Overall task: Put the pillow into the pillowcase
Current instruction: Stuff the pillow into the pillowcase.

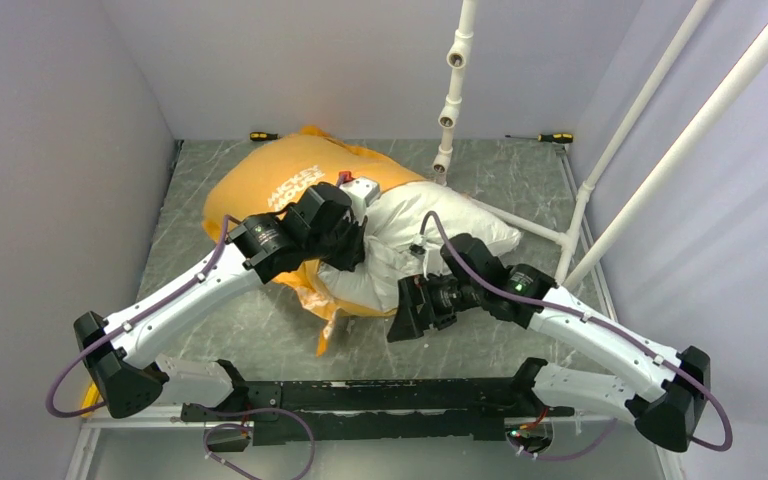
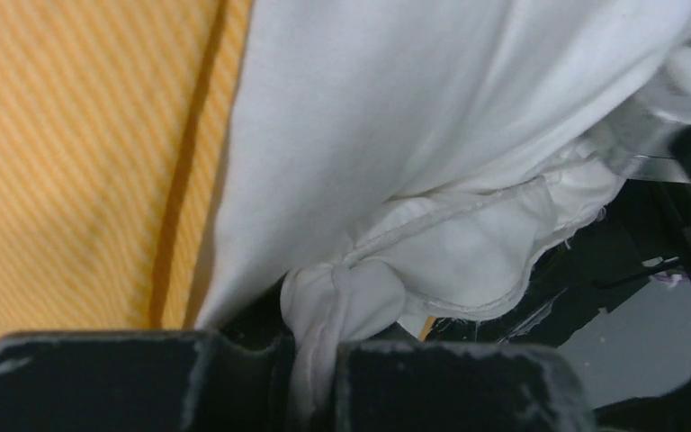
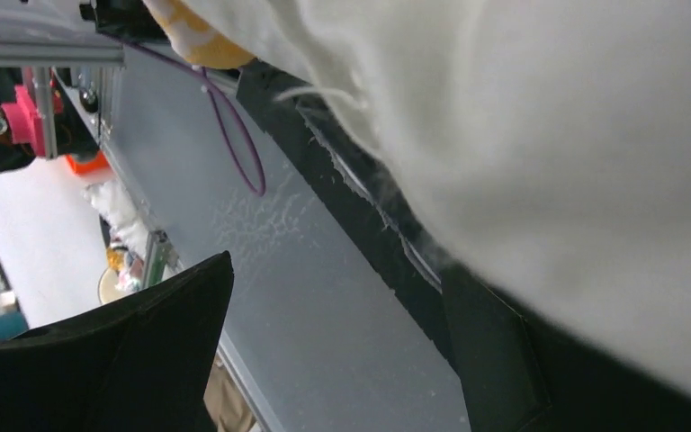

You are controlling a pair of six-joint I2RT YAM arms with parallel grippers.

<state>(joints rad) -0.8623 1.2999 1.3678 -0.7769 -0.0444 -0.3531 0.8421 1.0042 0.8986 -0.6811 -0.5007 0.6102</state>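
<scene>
Left pincer [image 2: 310, 382] is clenched on a bunched fold of the one white pillow [image 2: 396, 117], with the one orange pillowcase [image 2: 72, 153] pulled over part of it. The right pincer [image 3: 324, 360] gapes released, holding nothing, at the pillow's near side. Two screwdrivers [image 1: 263, 135] [image 1: 557, 137] lie well beyond both.

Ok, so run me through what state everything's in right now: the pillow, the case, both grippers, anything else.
Pillow: about half of it inside the case, one corner pinched.
Pillowcase: filled out, pulled over part of the pillow under the left arm.
Left gripper: shut on the pillow's bunched corner.
Right gripper: open, at the pillow's near edge, gripping nothing.
Screwdrivers: lying flat on the far side, untouched.
</scene>
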